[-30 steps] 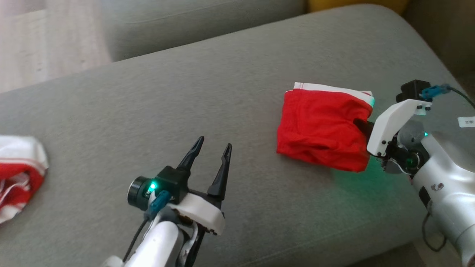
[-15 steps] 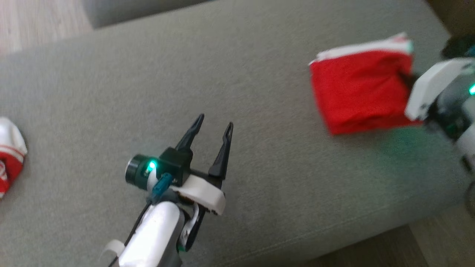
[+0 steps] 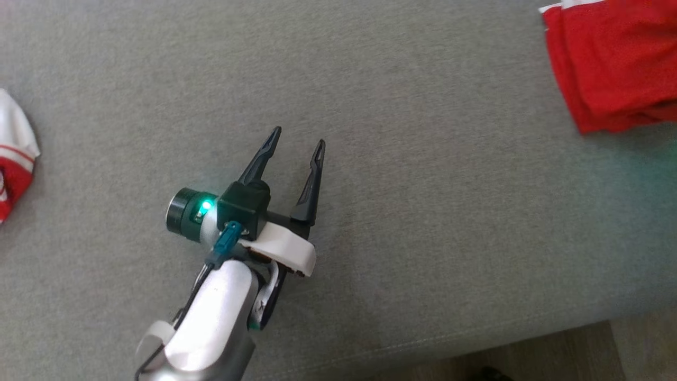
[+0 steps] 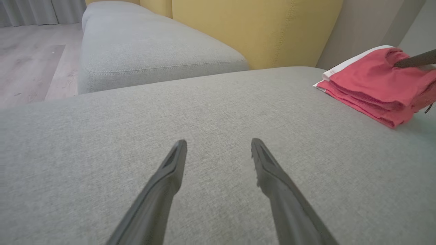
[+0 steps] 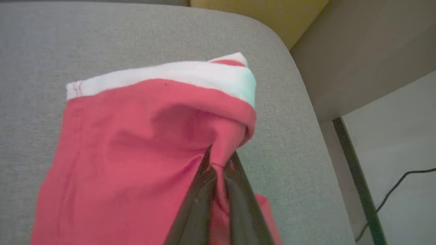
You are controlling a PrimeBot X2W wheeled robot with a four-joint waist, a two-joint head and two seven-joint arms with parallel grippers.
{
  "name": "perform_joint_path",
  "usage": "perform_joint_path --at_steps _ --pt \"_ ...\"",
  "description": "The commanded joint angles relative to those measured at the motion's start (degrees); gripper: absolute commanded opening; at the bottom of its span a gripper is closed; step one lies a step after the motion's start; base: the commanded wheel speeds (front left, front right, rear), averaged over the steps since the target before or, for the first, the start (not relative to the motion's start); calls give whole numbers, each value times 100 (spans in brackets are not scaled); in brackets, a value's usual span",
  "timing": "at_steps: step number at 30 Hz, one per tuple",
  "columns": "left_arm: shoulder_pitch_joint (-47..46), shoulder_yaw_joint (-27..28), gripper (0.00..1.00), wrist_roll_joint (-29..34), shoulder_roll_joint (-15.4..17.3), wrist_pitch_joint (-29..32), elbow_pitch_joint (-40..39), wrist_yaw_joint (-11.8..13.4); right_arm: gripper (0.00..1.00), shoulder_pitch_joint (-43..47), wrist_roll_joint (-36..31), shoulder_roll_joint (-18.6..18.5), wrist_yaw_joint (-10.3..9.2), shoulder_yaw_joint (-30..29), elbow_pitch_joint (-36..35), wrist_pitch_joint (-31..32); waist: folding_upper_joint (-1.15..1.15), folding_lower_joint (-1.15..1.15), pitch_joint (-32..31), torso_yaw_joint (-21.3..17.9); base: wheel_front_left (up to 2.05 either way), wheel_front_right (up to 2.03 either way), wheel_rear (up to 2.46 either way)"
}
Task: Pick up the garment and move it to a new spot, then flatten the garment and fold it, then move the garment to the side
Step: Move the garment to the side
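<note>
Right now the garment (image 5: 136, 153), red with a white waistband (image 5: 163, 73), lies folded in layers on the grey sofa cushion (image 3: 423, 211), near that cushion's rounded corner. The right gripper (image 5: 219, 161) is clenched on its near edge. Its two dark fingers press together with a pinch of red fabric between them, and the cloth bunches up toward the fingertips. The waistband runs along the side of the garment farthest from this gripper.

The left gripper (image 3: 298, 137) is released, with its fingers spread wide over bare cushion and nothing between them. From it, the garment (image 4: 374, 88) sits ahead and far off to the right, well apart. A dark finger of the right gripper (image 4: 415, 60) reaches onto the top of the garment from the right edge of the left wrist view. A green light (image 3: 205, 203) glows on the left wrist.

Well to the left of the left gripper, a crumpled red-and-white cloth (image 3: 13, 159) lies at the edge of the head view. Beyond the left fingertips stand a second grey cushion (image 4: 153, 51) and a yellow backrest (image 4: 255, 27), with wooden floor (image 4: 27, 61) off to the left. To the right of the right gripper, past the cushion's edge, a dark cable (image 5: 391, 190) trails over a pale surface.
</note>
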Motion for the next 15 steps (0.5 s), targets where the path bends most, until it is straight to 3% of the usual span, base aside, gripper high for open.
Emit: perform_joint_path --at_steps 1,2,3,4,15 --pt "-143 167 100 63 15 -51 -192 30 0 -137 -121 -224 43 87 25 -121 0 -1 27 35 0 0 0" --pt "-141 170 100 70 14 -51 -194 33 21 -177 -181 -223 43 130 93 -159 0 -1 24 35 0 0 0" --pt "-138 177 100 74 14 -51 -193 36 54 -221 -242 -215 43 170 171 -205 0 -1 18 30 0 0 0" --pt "-135 188 100 74 14 -51 -190 39 100 -268 -313 -200 43 210 253 -268 0 -1 9 22 0 0 0" --pt "106 450 100 -68 14 -51 -227 -20 100 -401 -711 234 43 187 699 -1471 0 -1 -664 -110 0 0 0"
